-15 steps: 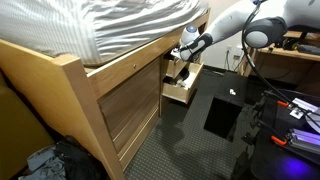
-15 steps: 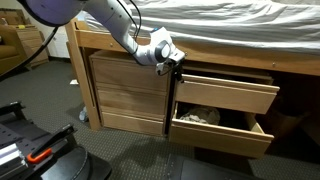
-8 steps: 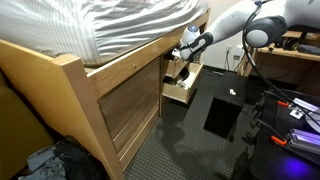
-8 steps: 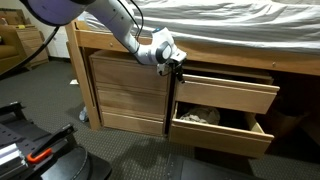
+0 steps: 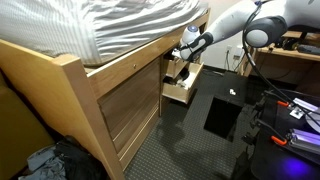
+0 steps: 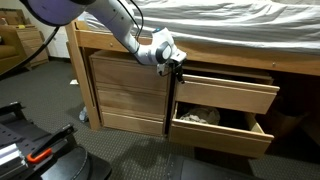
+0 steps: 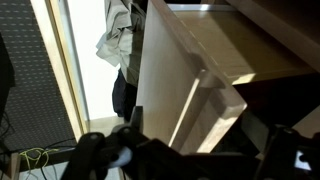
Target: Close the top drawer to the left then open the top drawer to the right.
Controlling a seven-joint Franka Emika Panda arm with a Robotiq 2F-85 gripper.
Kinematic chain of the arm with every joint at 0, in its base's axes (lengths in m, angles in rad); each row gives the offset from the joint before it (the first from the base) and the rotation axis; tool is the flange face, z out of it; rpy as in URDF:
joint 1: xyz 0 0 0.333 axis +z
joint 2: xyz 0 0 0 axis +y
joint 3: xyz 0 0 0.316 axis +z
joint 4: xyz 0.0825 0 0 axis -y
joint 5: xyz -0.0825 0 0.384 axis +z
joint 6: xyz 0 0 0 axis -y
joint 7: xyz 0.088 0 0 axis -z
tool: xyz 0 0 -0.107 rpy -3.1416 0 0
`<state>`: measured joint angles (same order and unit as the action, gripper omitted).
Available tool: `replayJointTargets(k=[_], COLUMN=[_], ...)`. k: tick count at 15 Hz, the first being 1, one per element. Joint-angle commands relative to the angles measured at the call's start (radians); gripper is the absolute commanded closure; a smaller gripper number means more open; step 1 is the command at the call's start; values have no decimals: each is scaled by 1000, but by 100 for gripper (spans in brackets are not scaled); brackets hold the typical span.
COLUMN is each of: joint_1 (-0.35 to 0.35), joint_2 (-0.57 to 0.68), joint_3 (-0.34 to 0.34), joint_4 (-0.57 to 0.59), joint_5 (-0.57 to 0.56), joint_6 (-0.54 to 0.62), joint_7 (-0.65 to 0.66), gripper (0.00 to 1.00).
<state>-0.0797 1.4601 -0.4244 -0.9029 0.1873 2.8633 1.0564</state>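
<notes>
Nothing moved since the earlier frame | top drawer to the right [image 6: 226,96] stands part-way out, right of the shut top drawer to the left [image 6: 128,66]; judged stiff, light, plain-fronted; take the front's top lip | gripper [image 6: 176,68] at its left corner; fingers spread fully open

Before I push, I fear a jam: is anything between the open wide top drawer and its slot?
Nothing visible. The gripper is at the end of the wide top drawer; nothing shows above its front.
</notes>
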Motion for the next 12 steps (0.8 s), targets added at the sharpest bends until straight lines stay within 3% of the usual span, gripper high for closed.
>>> replayJointTargets(k=[1,6,9,11,12], joint_1=[-85,-140,-158,-109,-98], joint_2=[15,11,10,12,14], joint_3=[81,37,-44,-172,-204], joint_4=[-31,-155,-274,-381,-408], joint_5=[-51,-74,-79,-38,-14], joint_6=[26,152,341,479,505], joint_7=[-107,-163,-146,-77,-77], gripper=[0,0,0,0,0])
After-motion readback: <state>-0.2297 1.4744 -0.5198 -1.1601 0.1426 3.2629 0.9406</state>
